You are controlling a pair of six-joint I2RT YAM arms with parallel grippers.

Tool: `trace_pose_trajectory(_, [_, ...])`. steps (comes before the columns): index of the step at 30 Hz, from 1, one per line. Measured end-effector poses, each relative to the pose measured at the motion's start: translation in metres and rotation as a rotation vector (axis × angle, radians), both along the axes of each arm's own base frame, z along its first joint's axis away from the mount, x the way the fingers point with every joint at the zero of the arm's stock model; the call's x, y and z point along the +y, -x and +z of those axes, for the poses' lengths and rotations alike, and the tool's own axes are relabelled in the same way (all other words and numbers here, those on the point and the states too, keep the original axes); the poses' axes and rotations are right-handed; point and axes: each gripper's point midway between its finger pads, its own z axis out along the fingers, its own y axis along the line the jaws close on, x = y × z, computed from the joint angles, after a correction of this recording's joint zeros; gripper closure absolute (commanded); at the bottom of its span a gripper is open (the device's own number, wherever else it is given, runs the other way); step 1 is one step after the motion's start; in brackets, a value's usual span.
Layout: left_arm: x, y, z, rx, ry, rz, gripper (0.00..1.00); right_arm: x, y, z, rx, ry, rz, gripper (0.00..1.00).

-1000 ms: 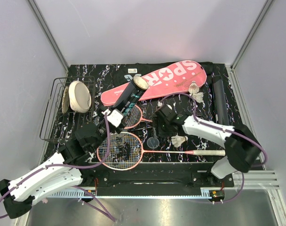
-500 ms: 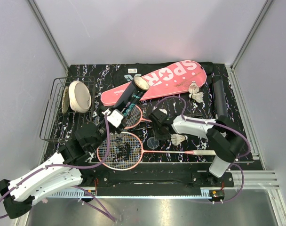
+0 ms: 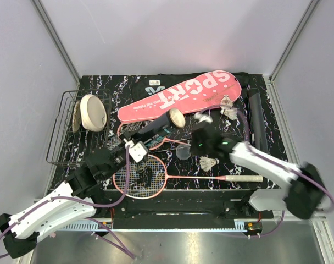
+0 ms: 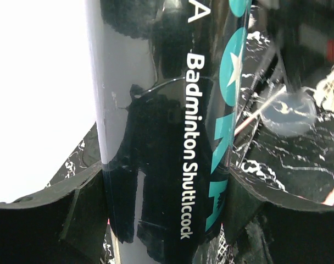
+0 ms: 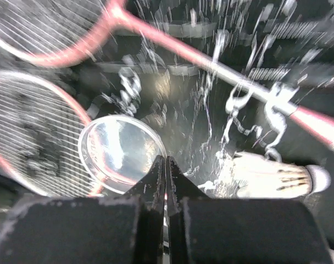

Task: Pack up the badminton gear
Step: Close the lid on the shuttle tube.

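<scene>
My left gripper point(image 3: 137, 149) point(image 4: 167, 190) holds the dark shuttlecock tube point(image 3: 156, 129) point(image 4: 172, 110), which slants up and right to its cream mouth. The right gripper point(image 3: 190, 147) point(image 5: 167, 160) is shut, pinching the rim of the tube's clear round lid point(image 3: 183, 152) point(image 5: 120, 154) just in front of that mouth. One shuttlecock point(image 3: 210, 163) point(image 5: 271, 176) lies under the right wrist, and two lie at the back right point(image 3: 229, 107). Two pink rackets point(image 3: 139, 176) point(image 3: 135, 131) lie below the tube. The pink SPORT case point(image 3: 181, 93) rests on the black bag point(image 3: 145, 83).
A black wire basket point(image 3: 60, 137) at the left edge holds a cream round disc point(image 3: 93, 111). A long dark cylinder point(image 3: 259, 115) lies along the right edge. The near racket's white handle point(image 3: 245, 178) lies at the front edge.
The right gripper shut on the clear lid and lifted it off the mat toward the tube's mouth. The left arm tilted the tube lower and to the right.
</scene>
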Motion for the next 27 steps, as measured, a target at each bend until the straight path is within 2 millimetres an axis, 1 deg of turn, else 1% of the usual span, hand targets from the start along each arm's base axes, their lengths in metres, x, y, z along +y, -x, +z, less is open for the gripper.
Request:
trace_pose_trajectory(2, [0.000,0.006,-0.008,-0.013,-0.035,-0.037,1.00,-0.012,-0.010,0.056,-0.112,-0.139,-0.014,1.00])
trace_pose_trajectory(3, [0.000,0.009,-0.013,-0.022,-0.052,-0.057,1.00,-0.023,-0.017,0.090,-0.188,-0.221,-0.032,1.00])
trace_pose_trajectory(5, [0.000,0.014,-0.017,-0.038,-0.071,-0.088,1.00,-0.053,-0.023,0.156,-0.351,-0.342,-0.076,1.00])
trace_pose_trajectory(6, [-0.001,0.016,-0.019,-0.043,-0.077,-0.102,1.00,-0.062,-0.022,0.175,-0.402,-0.367,-0.082,1.00])
trace_pose_trajectory(7, [-0.002,0.018,-0.020,-0.049,-0.086,-0.117,1.00,-0.068,-0.017,0.200,-0.457,-0.400,-0.066,1.00])
trace_pose_trajectory(9, [-0.005,0.022,-0.020,-0.058,-0.095,-0.146,1.00,-0.065,-0.006,0.239,-0.529,-0.456,0.007,1.00])
trace_pose_trajectory(11, [-0.008,0.025,-0.022,-0.062,-0.104,-0.176,1.00,-0.057,0.003,0.261,-0.556,-0.493,0.088,1.00])
trace_pose_trajectory(13, [-0.012,0.028,-0.026,-0.057,-0.120,-0.204,1.00,-0.048,0.011,0.270,-0.550,-0.516,0.170,1.00])
trace_pose_trajectory(15, [-0.014,0.030,-0.029,-0.051,-0.132,-0.224,1.00,-0.038,0.018,0.271,-0.527,-0.534,0.243,1.00])
trace_pose_trajectory(17, [-0.016,0.031,-0.032,-0.048,-0.143,-0.238,1.00,-0.031,0.025,0.268,-0.497,-0.548,0.305,1.00])
trace_pose_trajectory(19, [-0.017,0.032,-0.033,-0.048,-0.151,-0.250,1.00,-0.025,0.029,0.261,-0.452,-0.555,0.347,1.00])
trace_pose_trajectory(21, [-0.017,0.034,-0.034,-0.048,-0.156,-0.260,1.00,-0.020,0.035,0.259,-0.426,-0.571,0.388,1.00])
trace_pose_trajectory(24, [-0.018,0.034,-0.034,-0.051,-0.157,-0.266,1.00,-0.020,0.040,0.257,-0.417,-0.569,0.413,1.00])
trace_pose_trajectory(27, [-0.017,0.033,-0.034,-0.051,-0.159,-0.253,1.00,-0.030,0.040,0.257,-0.429,-0.527,0.370,1.00])
